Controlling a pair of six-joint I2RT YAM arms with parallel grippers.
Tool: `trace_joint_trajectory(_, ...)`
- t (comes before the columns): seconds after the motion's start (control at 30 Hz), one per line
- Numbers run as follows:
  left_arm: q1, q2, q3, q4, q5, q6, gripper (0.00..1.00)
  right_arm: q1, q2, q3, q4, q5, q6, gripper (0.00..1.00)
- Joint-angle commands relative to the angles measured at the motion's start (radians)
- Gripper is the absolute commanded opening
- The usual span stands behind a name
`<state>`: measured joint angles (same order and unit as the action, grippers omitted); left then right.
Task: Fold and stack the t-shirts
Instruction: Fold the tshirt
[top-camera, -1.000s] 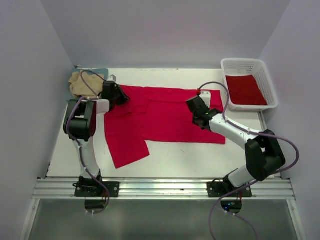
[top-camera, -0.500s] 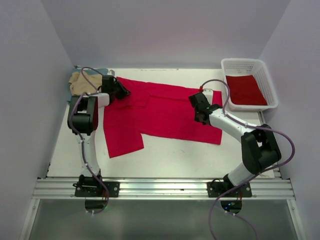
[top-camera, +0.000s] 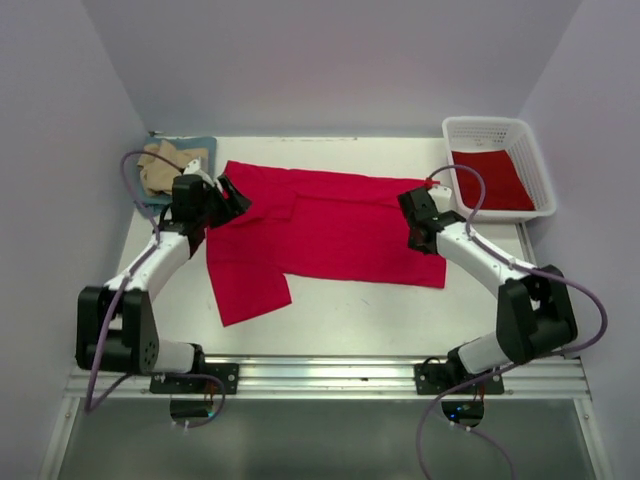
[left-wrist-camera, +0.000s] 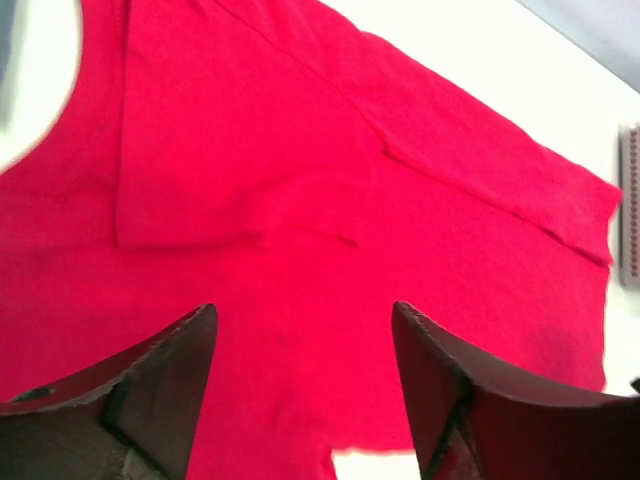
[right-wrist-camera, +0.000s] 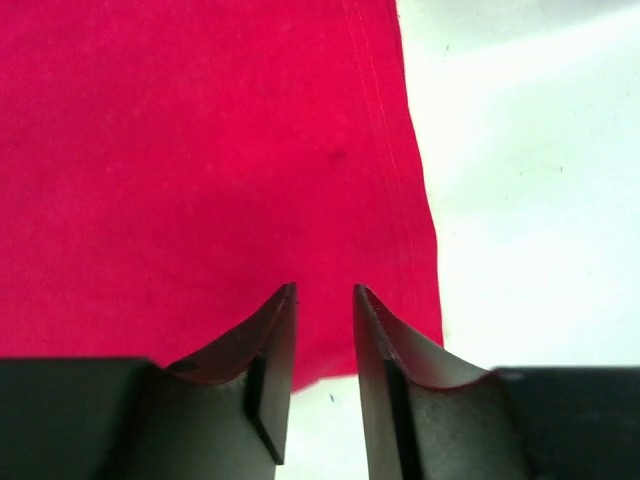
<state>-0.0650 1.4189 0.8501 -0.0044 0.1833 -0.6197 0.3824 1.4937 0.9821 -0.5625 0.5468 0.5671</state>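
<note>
Seen from above, a red t-shirt (top-camera: 320, 225) lay flat across the middle of the desk (top-camera: 350, 325), low enough for a gripper to pass over. Bare desk ran along the 6 o'clock side, between the shirt and the metal rail (top-camera: 330, 378), and in a thin strip at 12 o'clock. A white lattice basket (top-camera: 532, 170) with raised walls filled the 2 o'clock corner. A low tan and blue-grey pile (top-camera: 165, 168) filled the 10 o'clock corner. The left gripper (left-wrist-camera: 305, 315) sat just beside that pile, the right gripper (right-wrist-camera: 322, 292) near the basket. Walls closed in at 9, 12 and 3 o'clock.
</note>
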Motion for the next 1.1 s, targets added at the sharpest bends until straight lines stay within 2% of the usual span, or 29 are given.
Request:
trace_joint_trajectory(0.0, -0.077, -0.162, -0.028, -0.255, -0.054, 0.105, 0.76, 0.01, -0.113, -0.049, -0.049, -0.053, 0.027, 0.34)
trace_joint_trajectory(0.03, -0.113, -0.193, -0.017, -0.311, -0.095, 0.119, 0.82, 0.012, -0.153, -0.06, -0.057, -0.067, 0.03, 0.36)
trace_joint_trajectory(0.1, -0.2, -0.254, 0.016, -0.458, -0.114, 0.129, 0.83, 0.018, -0.187, -0.092, -0.066, -0.103, 0.034, 0.37)
trace_joint_trajectory(0.27, -0.272, -0.31, 0.072, -0.705, -0.169, 0.12, 0.81, 0.018, -0.227, -0.118, -0.076, -0.177, 0.025, 0.41)
trace_joint_trajectory(0.33, -0.295, -0.308, 0.089, -0.822, -0.226, 0.126, 0.76, 0.018, -0.22, -0.122, -0.074, -0.217, 0.024, 0.41)
trace_joint_trajectory(0.4, -0.328, -0.288, 0.104, -0.926, -0.251, 0.123, 0.76, 0.018, -0.207, -0.132, -0.056, -0.252, 0.028, 0.41)
trace_joint_trajectory(0.53, -0.355, -0.279, 0.064, -1.029, -0.272, 0.1, 0.76, 0.018, -0.196, -0.164, -0.008, -0.327, 0.034, 0.43)
trace_joint_trajectory(0.67, -0.401, -0.34, -0.002, -1.164, -0.277, 0.035, 0.76, 0.016, -0.205, -0.192, -0.011, -0.27, 0.039, 0.46)
trace_joint_trajectory(0.73, -0.409, -0.373, -0.032, -1.186, -0.251, 0.002, 0.74, 0.003, -0.23, -0.201, -0.007, -0.254, 0.057, 0.48)
trace_joint_trajectory(0.8, -0.42, -0.402, -0.046, -1.195, -0.228, -0.033, 0.78, -0.007, -0.242, -0.211, 0.012, -0.263, 0.069, 0.5)
trace_joint_trajectory(0.9, -0.45, -0.382, -0.046, -1.195, -0.229, -0.057, 0.77, -0.01, -0.256, -0.198, 0.012, -0.266, 0.074, 0.5)
trace_joint_trajectory(1.03, -0.519, -0.18, -0.063, -1.185, -0.251, -0.052, 0.78, -0.011, -0.274, -0.189, 0.01, -0.269, 0.063, 0.51)
trace_joint_trajectory(1.07, -0.53, -0.151, -0.08, -1.128, -0.246, -0.035, 0.78, -0.013, -0.283, -0.191, 0.016, -0.271, 0.057, 0.51)
